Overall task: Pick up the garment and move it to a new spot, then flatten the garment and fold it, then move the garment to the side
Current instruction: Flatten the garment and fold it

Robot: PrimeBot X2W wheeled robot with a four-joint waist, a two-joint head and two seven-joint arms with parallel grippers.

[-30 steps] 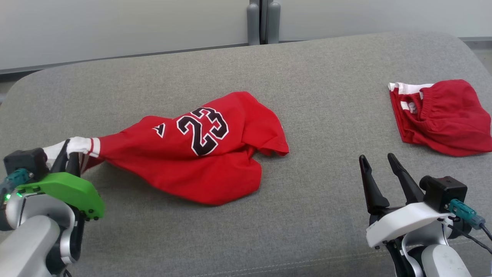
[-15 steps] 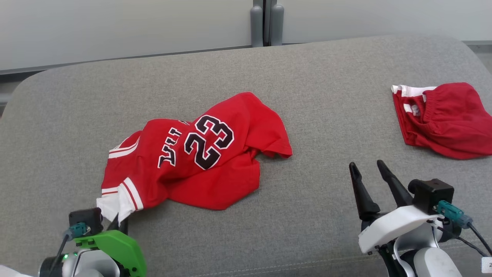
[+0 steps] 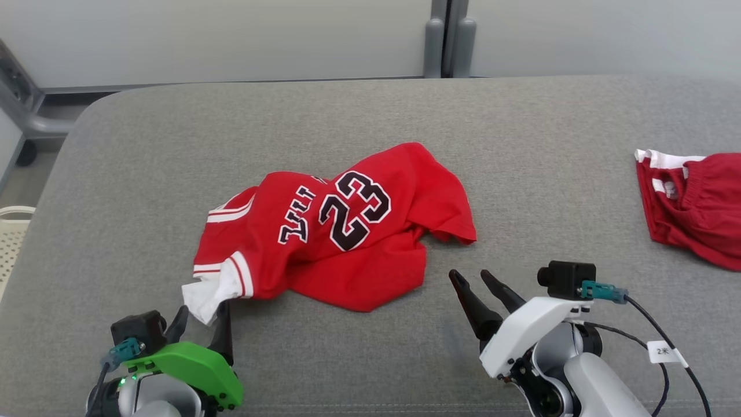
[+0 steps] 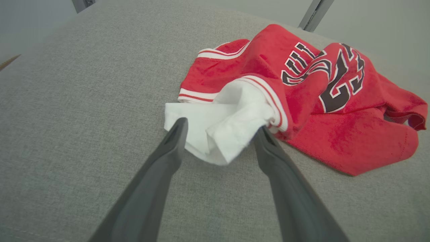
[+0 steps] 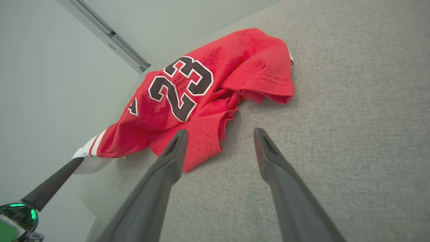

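Head view: red jersey (image 3: 341, 231) lies crumpled at centre of grey cushion (image 3: 370, 110), nr 23 facing up. At 3 o'clock red shorts (image 3: 694, 214), well apart; at 9 a pale basket (image 3: 11, 243). L gripper (image 3: 200, 321) at 7 o'clock; R gripper (image 3: 470, 277) at 5, spread and empty. L wrist view: fingers wide apart, white sleeve (image 4: 218, 127) loose between them, not pinched. R wrist view: red jersey near, beyond own fingertips, bare cushion between them

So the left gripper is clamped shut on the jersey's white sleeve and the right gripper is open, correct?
No: the left gripper is open, fingers either side of the white sleeve of the jersey, as the left wrist view shows. The right gripper is open.
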